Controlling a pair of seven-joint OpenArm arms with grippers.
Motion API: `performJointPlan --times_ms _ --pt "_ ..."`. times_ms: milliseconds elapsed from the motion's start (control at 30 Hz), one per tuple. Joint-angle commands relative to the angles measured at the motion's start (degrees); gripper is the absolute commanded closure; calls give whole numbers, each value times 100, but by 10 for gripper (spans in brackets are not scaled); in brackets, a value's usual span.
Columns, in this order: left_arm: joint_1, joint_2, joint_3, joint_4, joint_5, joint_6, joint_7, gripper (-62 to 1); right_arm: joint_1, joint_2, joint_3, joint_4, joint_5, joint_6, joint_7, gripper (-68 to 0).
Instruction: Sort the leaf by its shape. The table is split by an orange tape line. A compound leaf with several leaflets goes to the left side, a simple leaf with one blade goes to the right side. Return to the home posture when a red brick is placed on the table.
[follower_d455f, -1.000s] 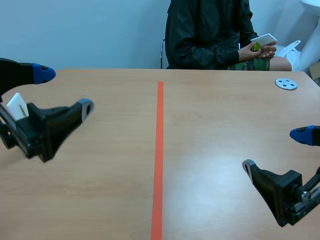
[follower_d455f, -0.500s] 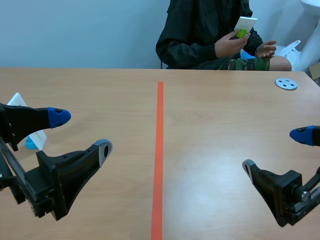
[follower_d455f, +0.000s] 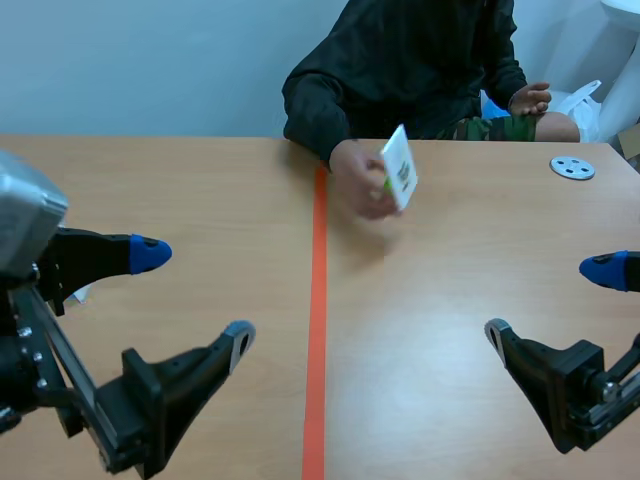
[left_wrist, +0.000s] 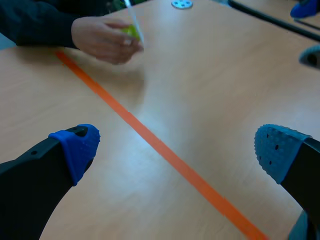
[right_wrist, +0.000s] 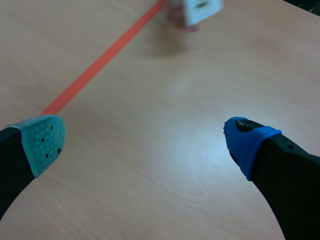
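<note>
A person's hand (follower_d455f: 362, 187) holds a white card (follower_d455f: 400, 168) with a small green leaf picture just above the table, right beside the orange tape line (follower_d455f: 318, 300). The leaf's shape is too blurred to tell. My left gripper (follower_d455f: 195, 297) hangs open low on the left side, well short of the card. My right gripper (follower_d455f: 550, 302) is open at the near right. The left wrist view shows the hand (left_wrist: 102, 40) and card (left_wrist: 132, 30) far ahead of the open fingers (left_wrist: 75, 145). In the right wrist view the card (right_wrist: 200, 7) lies far ahead of the fingers (right_wrist: 42, 142).
A small round metal disc (follower_d455f: 572, 168) lies at the far right of the table. A sliver of a white object (follower_d455f: 80, 292) shows behind my left arm. The person sits across the table, with a white bag (follower_d455f: 585, 100) beside them.
The person's hand has brought the card from near their body down to the table by the tape line. My left arm has swung lower and toward the tape. The right arm has not moved.
</note>
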Motion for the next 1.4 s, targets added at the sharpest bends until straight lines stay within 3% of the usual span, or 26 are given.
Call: performJointPlan --times_ms 0,1167,1367 --pt "-17 -28 59 31 -85 13 -103 -623 68 0 59 70 39 -17 68 -679" --pt "-15 -28 127 31 -87 50 -240 -623 98 0 59 70 -48 -17 -20 -679" --pt "-15 -31 127 31 -87 50 -243 -623 345 0 28 68 -48 90 -81 -679"
